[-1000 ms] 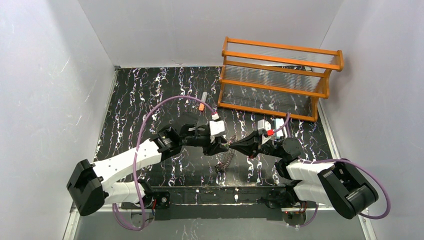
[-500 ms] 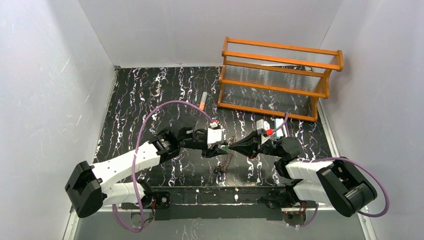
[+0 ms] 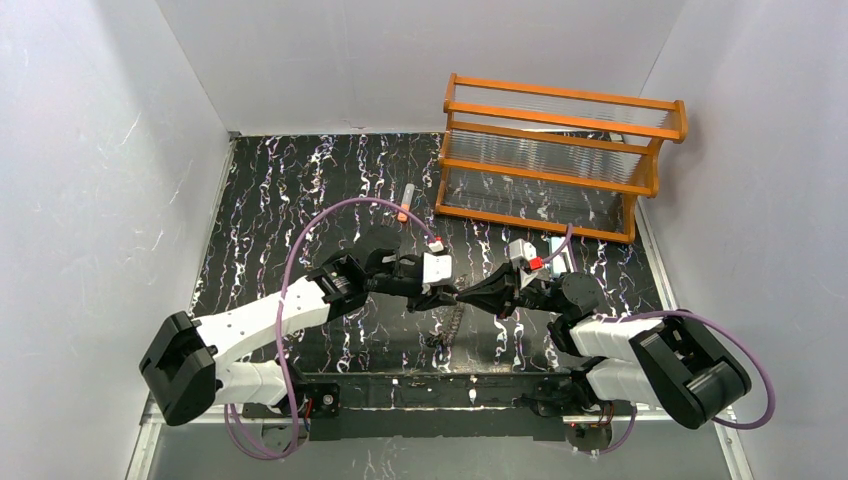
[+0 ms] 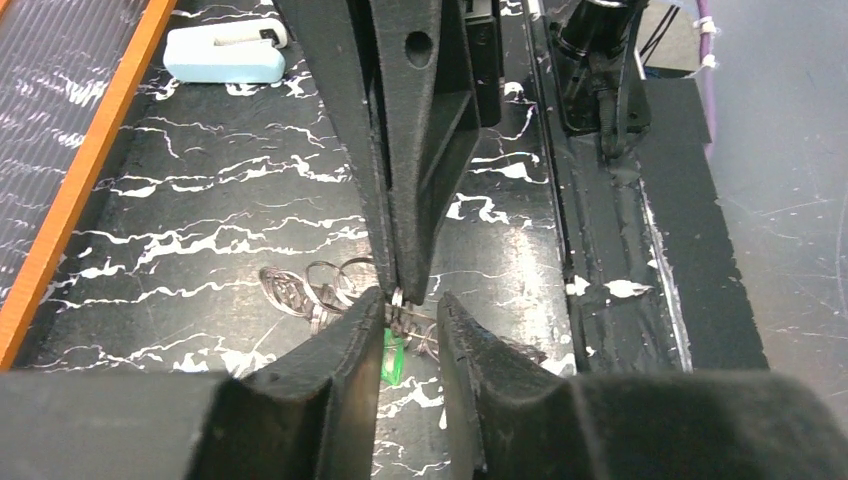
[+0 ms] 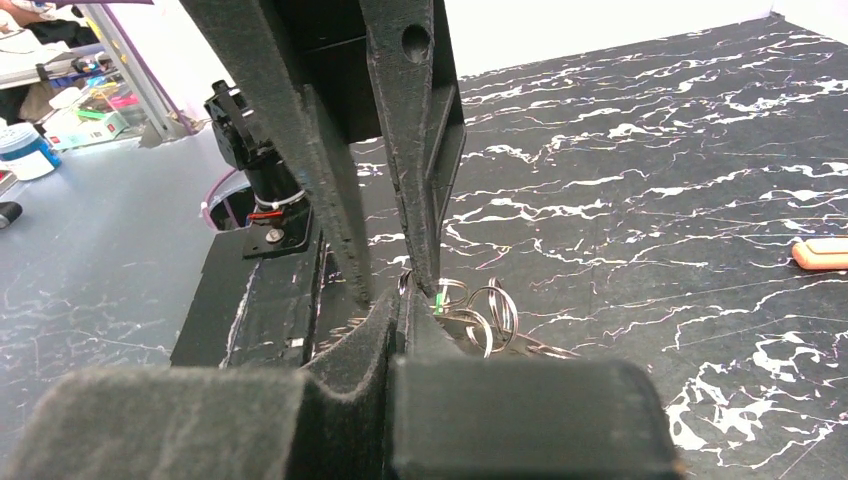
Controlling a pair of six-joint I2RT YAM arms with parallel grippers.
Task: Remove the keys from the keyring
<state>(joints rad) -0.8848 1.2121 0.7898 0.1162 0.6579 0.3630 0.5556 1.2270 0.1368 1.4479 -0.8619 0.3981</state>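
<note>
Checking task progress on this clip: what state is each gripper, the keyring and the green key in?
Silver metal keyring: pinched by right gripper.
Small green key tag: hanging on the keyring, not removed.
Left gripper: open, fingers either side of the green key tag.
Right gripper: shut on the keyring.

Black white-veined table (image 3: 300, 200) carries orange rack (image 3: 560, 150) (far right), orange-grey tube (image 3: 405, 204) beside it, pale clip (image 4: 225, 55)

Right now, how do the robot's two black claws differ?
The left gripper has its jaws apart, the green key between them; the right gripper is pinched shut on the keyring. The left one reaches in from the left, the right one from the right. Both are black, two-fingered, meeting tip to tip above the table.
</note>
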